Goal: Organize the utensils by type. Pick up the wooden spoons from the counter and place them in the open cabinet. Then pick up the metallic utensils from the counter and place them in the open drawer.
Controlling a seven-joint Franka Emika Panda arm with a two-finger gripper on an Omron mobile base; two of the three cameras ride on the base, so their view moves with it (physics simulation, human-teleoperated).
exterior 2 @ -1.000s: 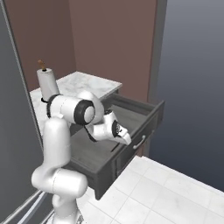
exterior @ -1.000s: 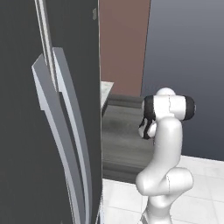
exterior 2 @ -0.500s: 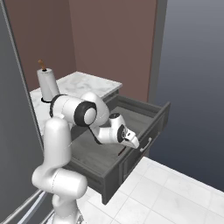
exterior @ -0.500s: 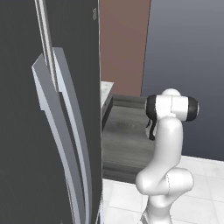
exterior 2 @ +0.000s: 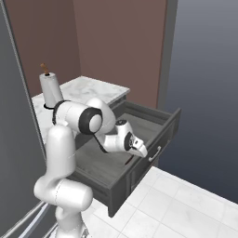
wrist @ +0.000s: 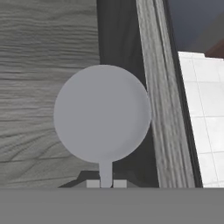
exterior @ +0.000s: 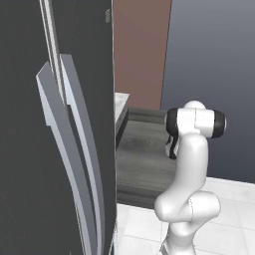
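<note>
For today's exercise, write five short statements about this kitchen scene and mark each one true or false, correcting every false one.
1. The claw is shut on a round-headed metallic utensil. True.
2. The open drawer is pushed fully closed. False: it stands pulled out.
3. The claw is above the drawer's floor, near its front wall. True.
4. A paper towel roll stands on the counter. True.
5. The floor is dark wood. False: it is white tile.
</note>
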